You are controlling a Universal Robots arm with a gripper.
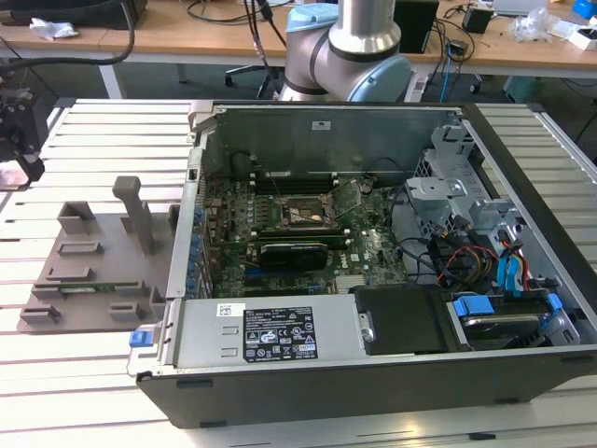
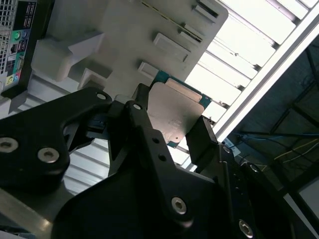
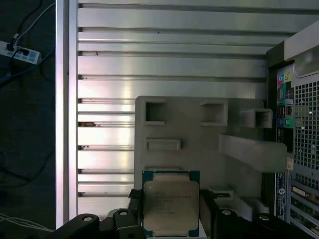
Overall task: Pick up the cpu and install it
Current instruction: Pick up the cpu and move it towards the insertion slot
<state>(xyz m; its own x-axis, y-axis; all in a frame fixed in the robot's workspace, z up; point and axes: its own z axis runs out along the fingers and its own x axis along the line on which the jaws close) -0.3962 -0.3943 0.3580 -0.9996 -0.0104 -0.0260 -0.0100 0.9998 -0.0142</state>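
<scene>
A: Grip state?
B: Clamped on the cpu (image 3: 171, 206). Black fingers (image 2: 145, 127) of the gripper (image 2: 173, 107) pressed against two opposite edges, the other two edges free.

A: Where, exactly?
B: At the exterior view's far left, over the slatted table (image 1: 103, 140). Near the grey fixture (image 1: 93, 252) and well apart from the computer case (image 1: 326, 378).

A: Room around it?
B: Open slats on the side away from the case. Fixture behind the chip in both wrist views: raised blocks, square pockets, one tall post. Case side wall upright between fixture and motherboard (image 1: 373, 252). Top of the case open.

A: Surfaces?
B: Chip flat and square, with a matte silvery lid and a teal-green rim. Fixture matte grey, blocky, plastic-looking. Table ribbed pale metal with a sheen. Socket frame (image 1: 303, 215) dark and square, mid-board, well inside the case walls.
</scene>
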